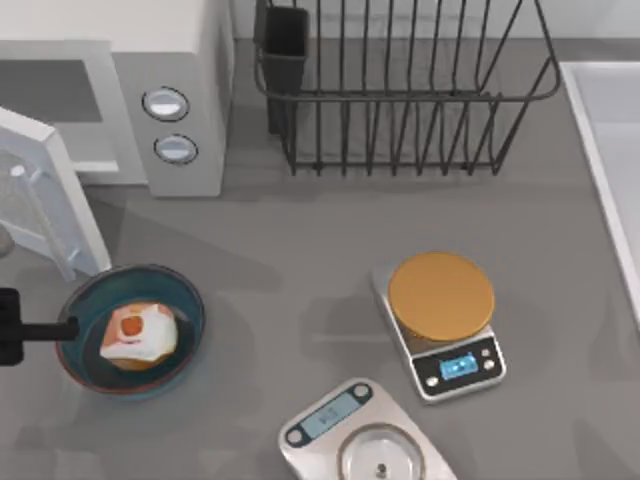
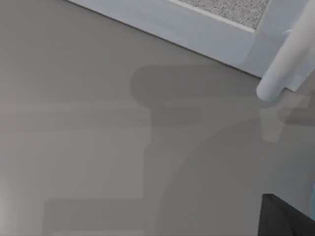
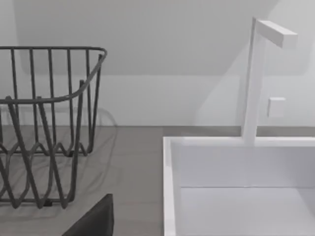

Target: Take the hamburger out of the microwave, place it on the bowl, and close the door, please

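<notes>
The hamburger (image 1: 138, 337) is sitting inside the bowl (image 1: 186, 300), near the table's left edge in the top view; the left gripper (image 1: 40, 331) is reaching in from that edge, its dark finger lying level and touching or just overlapping the bowl's left rim, with the hamburger just beyond its tip; I cannot tell whether its fingers are open or closed. The door (image 1: 50, 205) is standing open, swung out toward the front, its lower corner just behind the bowl and just above the left gripper in the top view; the microwave (image 1: 170, 95) is sitting farther back, its two knobs (image 1: 166, 104) facing up toward the camera. In the left wrist view the door's white frame (image 2: 197, 29) and its round white handle (image 2: 288, 59) are lying across bare grey table (image 2: 98, 147). Well to the right of the left gripper an orange-topped scale (image 1: 441, 297) and a steel-plated scale (image 1: 362, 440) are resting on the table; a wire rack (image 1: 400, 90) is standing behind them. The right wrist view is showing the rack (image 3: 49, 123), a white sink (image 3: 236, 187) and its tap (image 3: 253, 83).
</notes>
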